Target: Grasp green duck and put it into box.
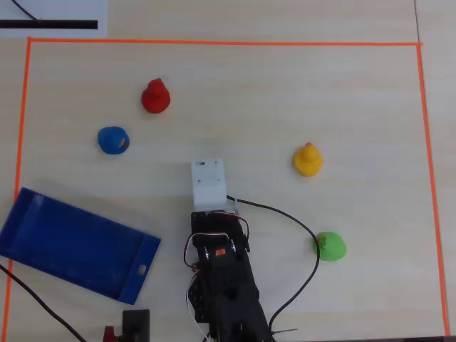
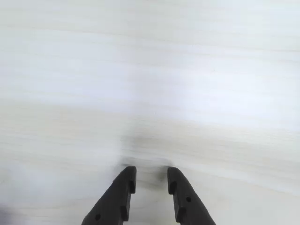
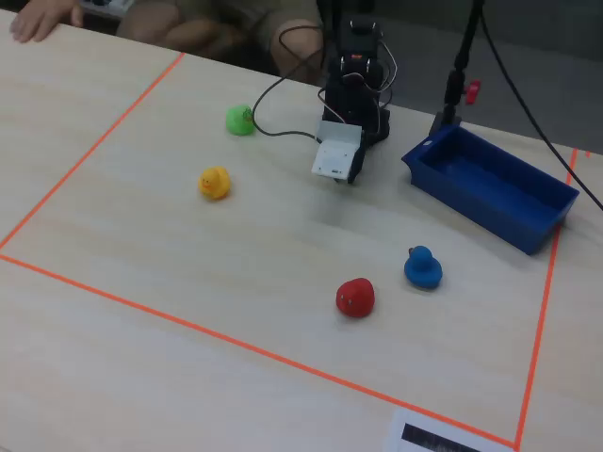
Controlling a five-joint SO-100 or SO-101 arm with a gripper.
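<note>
The green duck (image 1: 330,246) sits on the table to the right of the arm base in the overhead view, and at the far left of the arm in the fixed view (image 3: 240,120). The box (image 1: 64,239) is a dark-blue tray at the lower left, and at the right in the fixed view (image 3: 556,218); it holds nothing. My gripper (image 2: 151,171) points down at bare table in the wrist view, jaws slightly apart and empty. It is away from the duck, under the white wrist housing (image 1: 209,185).
A yellow duck (image 1: 308,159), a red duck (image 1: 155,96) and a blue duck (image 1: 113,140) stand on the table. A black cable (image 1: 308,229) loops close to the green duck. Orange tape (image 1: 214,43) marks the work area. A person's hand (image 3: 42,19) rests at the far edge.
</note>
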